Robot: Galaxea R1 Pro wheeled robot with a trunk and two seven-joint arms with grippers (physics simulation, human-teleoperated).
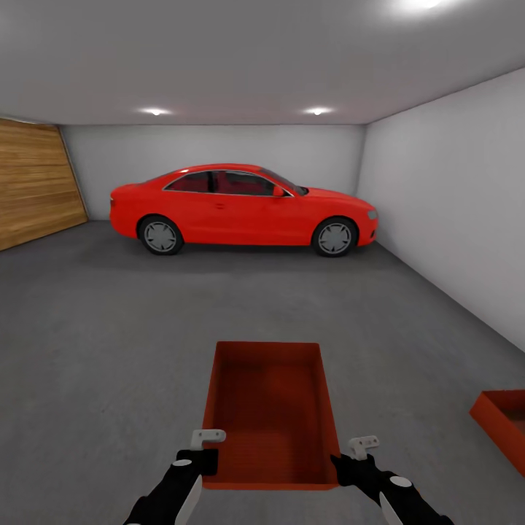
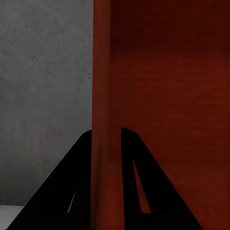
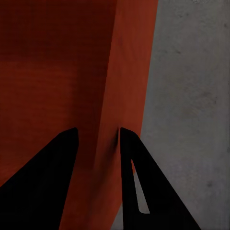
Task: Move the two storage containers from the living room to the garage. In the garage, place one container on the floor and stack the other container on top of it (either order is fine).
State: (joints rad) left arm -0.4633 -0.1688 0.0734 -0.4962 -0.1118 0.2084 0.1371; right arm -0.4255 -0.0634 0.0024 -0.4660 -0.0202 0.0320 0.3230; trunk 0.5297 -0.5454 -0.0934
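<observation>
A red two-door car (image 1: 243, 208) stands side-on against the pale back wall (image 1: 219, 149), nose toward the right-hand wall (image 1: 452, 197). A wall of horizontal wooden slats (image 1: 36, 186), possibly a door, lines the left side. Recessed lights (image 1: 154, 111) glow in the grey ceiling (image 1: 248, 58).

Garage interior, pale walls and grey concrete floor (image 1: 109, 328).
A red car (image 1: 244, 210) stands at the far wall; wooden-slat door (image 1: 36, 186) far left; ceiling spotlights (image 1: 154, 111) glow.
</observation>
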